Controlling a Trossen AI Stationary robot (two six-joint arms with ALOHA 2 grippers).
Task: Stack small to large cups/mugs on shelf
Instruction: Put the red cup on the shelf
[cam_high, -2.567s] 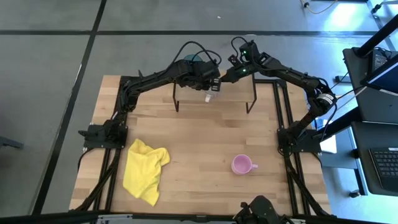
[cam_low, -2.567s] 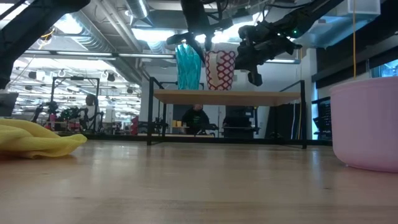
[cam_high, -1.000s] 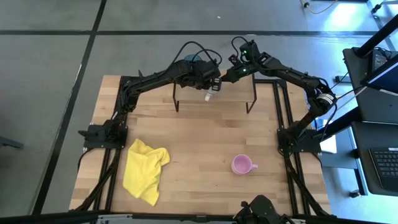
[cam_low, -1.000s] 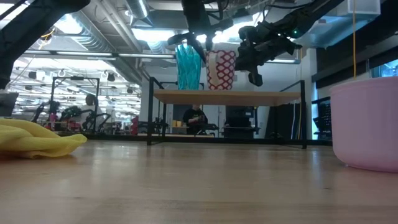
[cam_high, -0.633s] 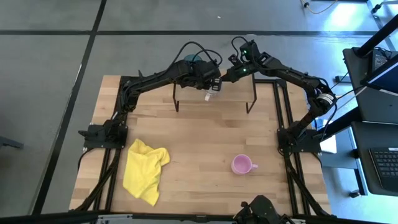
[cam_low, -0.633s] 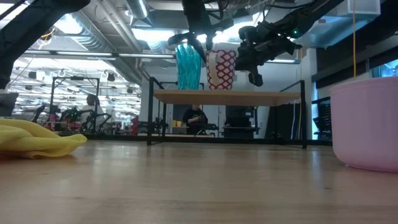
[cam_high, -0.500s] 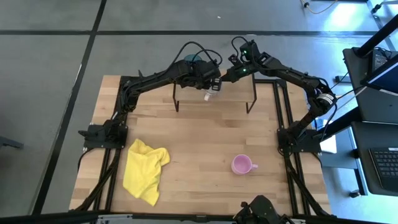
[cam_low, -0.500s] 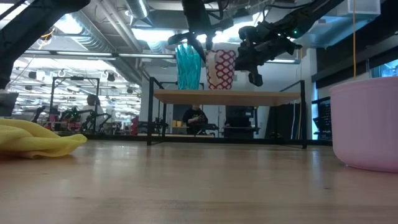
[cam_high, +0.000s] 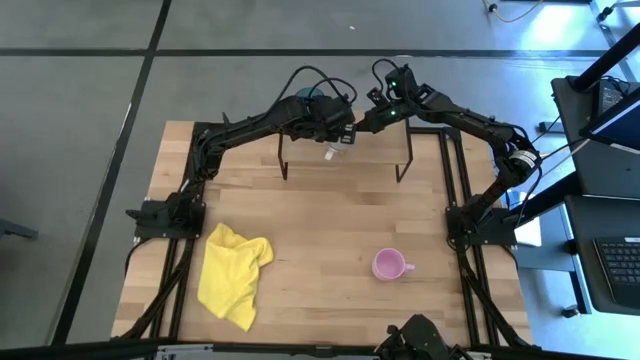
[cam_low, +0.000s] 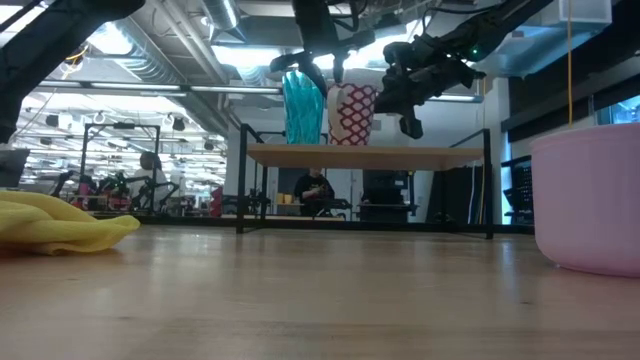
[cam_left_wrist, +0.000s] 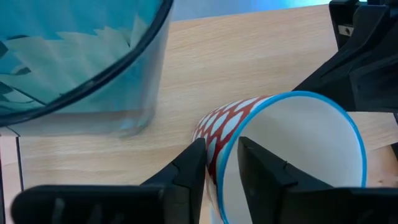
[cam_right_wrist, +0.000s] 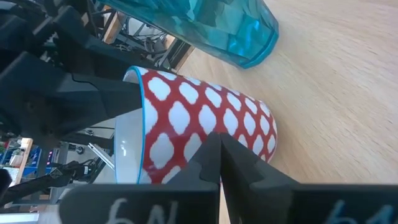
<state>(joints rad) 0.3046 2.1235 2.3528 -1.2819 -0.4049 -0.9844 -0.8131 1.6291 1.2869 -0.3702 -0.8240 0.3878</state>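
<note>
Two arms over shelf (cam_high: 345, 150), left gripper (cam_left_wrist: 217, 165) part open at mug's rim

- The wooden table (cam_high: 330, 240) carries the shelf (cam_high: 375, 152), which stands on thin black legs at the far side, under both grippers.
- On the shelf, a teal tumbler (cam_low: 302, 108) stands upright just beside the left gripper (cam_left_wrist: 219, 163).
- A mug with red and white pattern (cam_low: 352, 113) is touching the shelf board, tilted; the left gripper is part open around its rim.
- A yellow cloth (cam_high: 234, 273) lies on the table, well apart from the left gripper, at the near side.
- A pink mug (cam_high: 388, 265) stands on the table, well apart from the right gripper (cam_high: 358, 122).
</note>
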